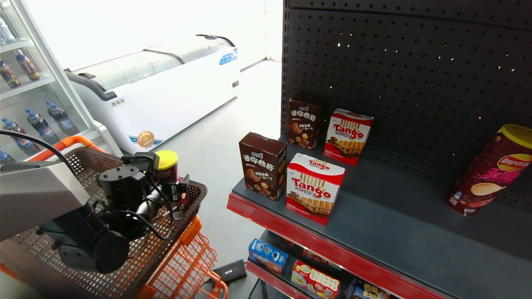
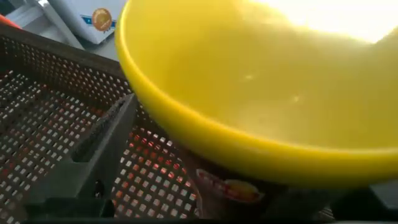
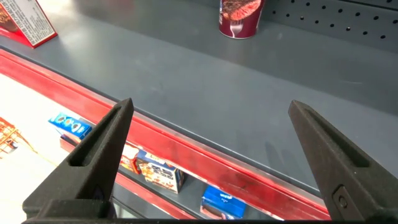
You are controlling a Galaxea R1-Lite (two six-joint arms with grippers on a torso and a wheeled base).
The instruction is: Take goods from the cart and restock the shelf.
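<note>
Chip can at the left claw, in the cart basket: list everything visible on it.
The chip can is a tube with a dark red printed body and a closed, glossy yellow lid that looks plastic. It is upright inside the brown mesh cart basket, near the shelf-side rim, lid above the rim. The left claw sits around its body; one finger stands apart from it with mesh showing between, so no firm grip is evident. Its base is hidden.

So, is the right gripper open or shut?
Open: the right gripper has its fingers wide apart above the shelf, nothing between them.
</note>
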